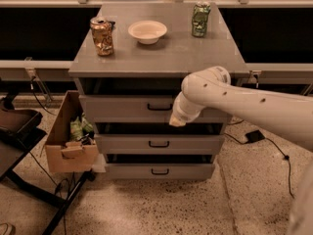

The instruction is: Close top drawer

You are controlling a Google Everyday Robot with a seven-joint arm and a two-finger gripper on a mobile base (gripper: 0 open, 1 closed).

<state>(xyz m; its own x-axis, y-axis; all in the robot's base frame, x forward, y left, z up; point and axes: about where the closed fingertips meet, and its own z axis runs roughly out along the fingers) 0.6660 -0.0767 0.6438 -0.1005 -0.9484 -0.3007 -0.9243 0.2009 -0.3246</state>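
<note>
Camera view looks down on a grey, smooth-topped drawer cabinet (161, 58) standing on a speckled terrazzo floor (161, 209).

At the far left, a dark, angular stand (17, 126) sits low on the floor. Just right of it, an open brown cardboard box (63, 148) stands on the floor against the cabinet's left side, with crumpled green packets (78, 129) inside.

On the cabinet top, a dented, shiny copper-coloured can (101, 35) stands upright near the left edge. A shallow, round, cream bowl (147, 31) sits right of it, apart from it. A crinkled green can (200, 19) stands at the far right corner.

Below the top, the top drawer (122, 109) has a flat grey front panel, the tallest of the three, with a small dark loop handle (160, 106) at its centre. A dark gap shows between the cabinet top and this panel. Two shorter grey drawers (127, 144) lie under it, each with a like handle.

The rounded white arm (244, 99) comes in from the right. The gripper (177, 121) is at its pale tapered tip, pointing down at the lower edge of the top drawer's front, just right of the handle. Whether the gripper is open or closed cannot be told.

Farther right, a thin black cable (279, 148) and a small black block (254, 136) lie on the floor.
</note>
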